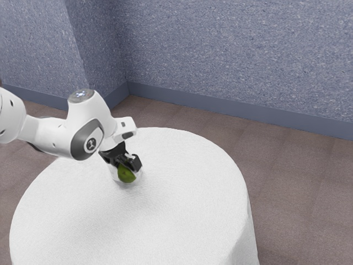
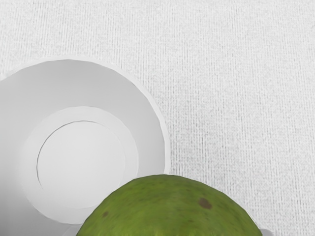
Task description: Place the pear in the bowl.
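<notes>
Tool [image 1: 127, 167] is clamping on the pear [image 1: 126, 174], as far as both views are letting me judge: dark fingers [image 1: 135, 163] are closing around its upper part, with the green body bulging out beneath. Pear is sitting at the fingertips, so no reaching is needed; what is mattering now is pear versus bowl [image 2: 123, 93].

In the wrist view the pear is lying across one edge of the bowl, overlapping the rim, while the round bowl floor is opening off to one side, mostly uncovered. So the pear is looking off-centre, partly over the rim and partly over the bench [image 1: 187, 215]. In the exterior view it is showing in front of the bowl, pale wall peeking out on both sides. Exact height over the rim: can't tell. Long axis: can't tell either, stem end isn't showing clearly.

Step in hand is probably the final lining-up, task most of the way along. Next move is calling for a short sideways shift toward the bowl's middle, then lowering and letting go. Releasing right here would be risking the pear catching the rim, rolling outward or tipping the bowl. Rounded skin is likely rolling a bit once free.
</notes>
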Controlling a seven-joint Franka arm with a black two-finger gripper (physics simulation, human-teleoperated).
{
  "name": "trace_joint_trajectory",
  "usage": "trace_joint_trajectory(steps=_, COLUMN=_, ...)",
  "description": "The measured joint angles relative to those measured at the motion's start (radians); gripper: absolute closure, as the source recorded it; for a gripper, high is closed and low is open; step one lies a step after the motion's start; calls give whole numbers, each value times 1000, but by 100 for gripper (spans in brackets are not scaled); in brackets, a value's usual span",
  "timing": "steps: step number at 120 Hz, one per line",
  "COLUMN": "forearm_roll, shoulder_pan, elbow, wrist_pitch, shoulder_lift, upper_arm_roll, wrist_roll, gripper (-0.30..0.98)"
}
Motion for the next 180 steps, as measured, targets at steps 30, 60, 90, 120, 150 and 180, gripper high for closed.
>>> trace_joint_trajectory(steps=30, forearm_roll=62, shoulder_pan=16, elbow=119, wrist_pitch=-87, shoulder_lift=28, upper_arm_roll=50, wrist_roll=-19, gripper=40)
trace_joint_trajectory(steps=60, forearm_roll=76, shoulder_pan=30, elbow=226, wrist_pitch=-134, shoulder_lift=131, upper_arm_roll=49, wrist_roll=-29, gripper=38)
trace_joint_trajectory(steps=90, forearm_roll=74, shoulder_pan=33, elbow=237, wrist_pitch=-142, shoulder_lift=190, upper_arm_roll=47, wrist_roll=-34, gripper=36)
trace_joint_trajectory(steps=120, forearm_roll=58, shoulder_pan=24, elbow=239, wrist_pitch=-143, shoulder_lift=192, upper_arm_roll=45, wrist_roll=-18, gripper=15)
trace_joint_trajectory(steps=150, forearm_roll=51, shoulder_pan=-2, elbow=235, wrist_pitch=-203, shoulder_lift=122, upper_arm_roll=45, wrist_roll=0, gripper=6)
trace_joint_trajectory(steps=180, forearm_roll=44, shoulder_pan=-8, elbow=505, wrist_pitch=-567, shoulder_lift=51, upper_arm_roll=45, wrist_roll=11, gripper=3)
